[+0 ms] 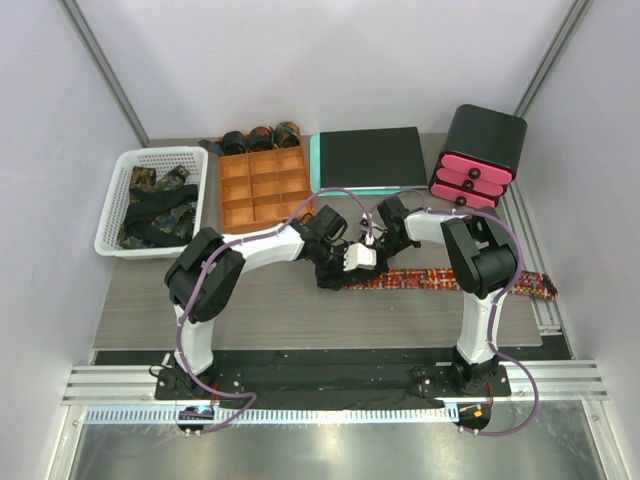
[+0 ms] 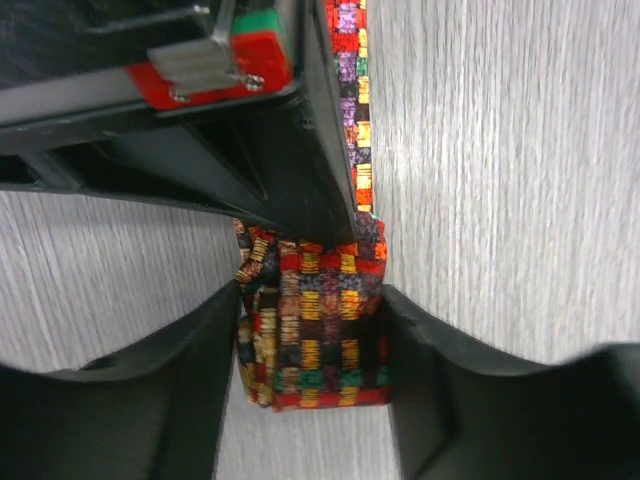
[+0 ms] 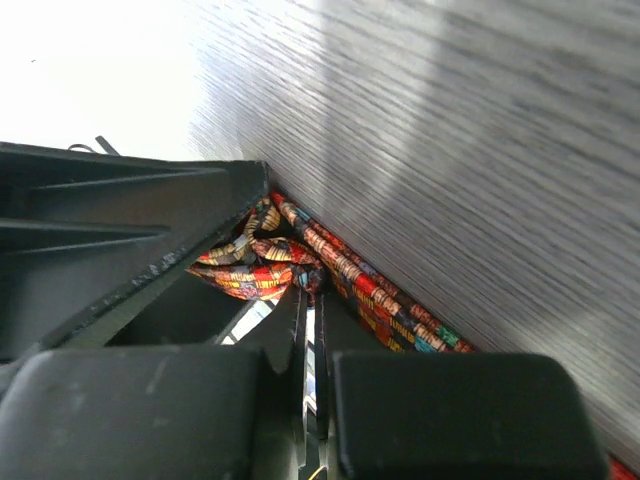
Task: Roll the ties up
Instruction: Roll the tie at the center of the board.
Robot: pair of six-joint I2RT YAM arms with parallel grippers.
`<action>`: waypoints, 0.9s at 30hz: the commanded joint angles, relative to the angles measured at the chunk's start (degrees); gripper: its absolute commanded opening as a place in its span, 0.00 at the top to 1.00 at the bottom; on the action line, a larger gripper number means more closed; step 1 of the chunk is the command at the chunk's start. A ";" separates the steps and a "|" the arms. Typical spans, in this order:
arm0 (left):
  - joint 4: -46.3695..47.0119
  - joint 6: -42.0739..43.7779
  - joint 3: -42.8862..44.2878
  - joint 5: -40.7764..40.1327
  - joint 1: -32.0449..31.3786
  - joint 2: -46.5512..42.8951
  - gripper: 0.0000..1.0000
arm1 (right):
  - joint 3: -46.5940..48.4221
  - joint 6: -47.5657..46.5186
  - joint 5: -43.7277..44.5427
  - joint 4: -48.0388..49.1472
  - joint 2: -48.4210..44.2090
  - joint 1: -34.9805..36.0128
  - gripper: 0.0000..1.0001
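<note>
The red-orange check tie lies along the table in front of the arms, its left end wound into a small coil. My left gripper straddles that coil, and both black fingers touch its sides. My right gripper is shut, its thin tips pinching the tie's folds at the coil. In the left wrist view its black body reaches in over the coil from above. In the top view both grippers meet at the tie's left end. Three dark rolled ties stand at the back.
An orange compartment tray sits behind the grippers, with a white basket of dark loose ties to its left. A black board on teal and a black drawer unit with pink drawers stand at the back right.
</note>
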 commanded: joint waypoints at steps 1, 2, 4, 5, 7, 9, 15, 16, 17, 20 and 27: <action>-4.04 2.55 0.14 -0.31 -0.07 0.67 0.53 | 2.25 1.84 -0.60 1.88 -2.44 0.37 0.99; -4.04 2.64 -0.30 -0.22 -0.07 0.40 0.55 | 2.78 2.11 -0.95 2.14 -2.53 0.45 0.99; -3.95 2.90 -1.62 0.04 -0.07 -0.21 0.59 | 3.57 2.46 -1.31 2.15 -2.36 0.28 0.99; -3.95 2.90 -2.06 0.04 -0.07 -0.65 0.60 | 4.45 2.81 -1.48 2.15 -2.18 0.37 0.99; -3.77 2.99 -2.94 -0.39 -0.16 -0.83 0.65 | 5.33 2.99 -1.57 2.23 -2.09 0.37 0.99; -3.69 3.08 -3.56 -0.57 -0.07 -1.09 0.67 | 6.47 2.99 -1.14 2.06 -2.09 0.19 0.99; -3.16 2.56 -3.82 -1.19 -0.07 -0.66 0.77 | 7.79 -1.39 0.19 -3.47 -1.65 -0.42 0.90; -3.16 2.47 -3.74 -1.27 -0.16 -0.57 0.78 | 7.88 -1.66 0.27 -4.35 -1.83 -1.03 0.83; -3.07 2.38 -3.74 -1.27 -0.07 -0.39 0.78 | 7.97 -2.28 0.27 -5.66 -2.18 -1.56 0.82; -2.90 2.03 -3.65 -1.45 -0.16 -0.39 0.79 | 8.32 -3.86 0.36 -7.60 -3.67 -3.94 0.69; -2.54 1.67 -4.00 -1.54 -0.07 -0.83 0.80 | 12.81 -21.68 7.65 -16.40 -6.39 -7.54 0.46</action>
